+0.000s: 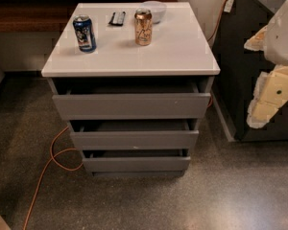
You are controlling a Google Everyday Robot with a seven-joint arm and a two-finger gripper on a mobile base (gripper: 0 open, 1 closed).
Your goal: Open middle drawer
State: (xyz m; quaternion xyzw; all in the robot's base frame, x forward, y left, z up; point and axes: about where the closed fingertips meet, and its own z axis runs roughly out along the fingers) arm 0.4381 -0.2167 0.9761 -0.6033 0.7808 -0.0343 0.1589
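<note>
Three grey drawer fronts face us, and the middle drawer [134, 139] sits between the taller one above and the shortest below. Our gripper [270, 98] hangs to the right, well apart from it; it stands fully open. Its arm [285, 32] rises toward the far right. Farther back, a blue can [84, 32] and a gold can [143, 27] stand on the white top [173, 51].

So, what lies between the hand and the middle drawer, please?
Floor and part of a dark cabinet, in the camera view; the hand hangs at the right, off the middle drawer.
</note>
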